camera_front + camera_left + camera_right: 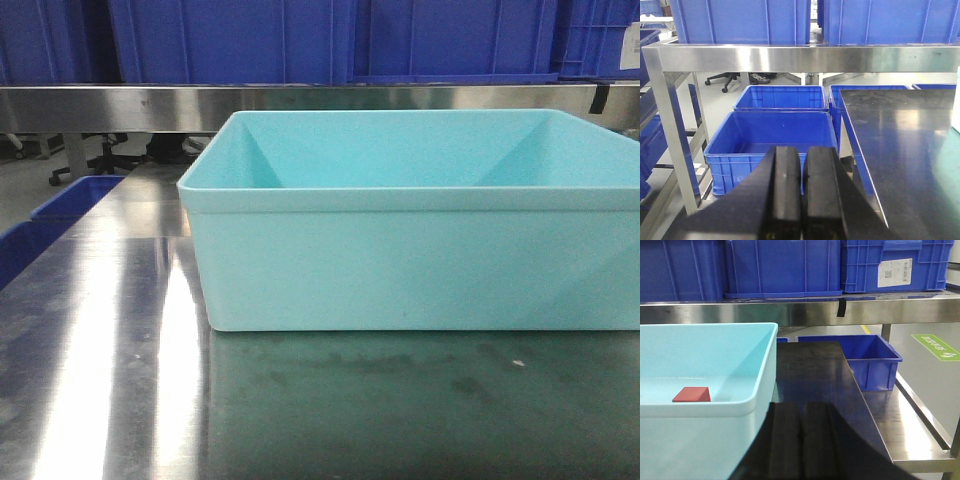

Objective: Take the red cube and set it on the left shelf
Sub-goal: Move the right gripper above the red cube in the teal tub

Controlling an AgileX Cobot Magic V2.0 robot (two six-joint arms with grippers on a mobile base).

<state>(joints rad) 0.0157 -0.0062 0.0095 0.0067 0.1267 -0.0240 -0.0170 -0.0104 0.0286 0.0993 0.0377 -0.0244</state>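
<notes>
The red cube (pixel 691 394) lies on the floor of the pale turquoise tub (pixel 710 410), towards its near side. My right gripper (pixel 800 407) is shut and empty, just outside the tub's right wall, to the right of the cube. My left gripper (pixel 803 152) is also shut on nothing, hanging off the table's left edge above a blue crate. The left shelf (pixel 790 57) is a steel rack whose brushed front rail runs across the view ahead of the left gripper. In the front view the tub's wall (pixel 400 260) hides the cube, and neither gripper shows.
Large blue crates (pixel 740 20) stand on the rack's top level. More blue crates (pixel 770 140) sit low beside the steel table (pixel 910 150). Another blue crate (pixel 875 360) rests on a lower steel ledge at the right. An office chair base (pixel 727 79) stands behind.
</notes>
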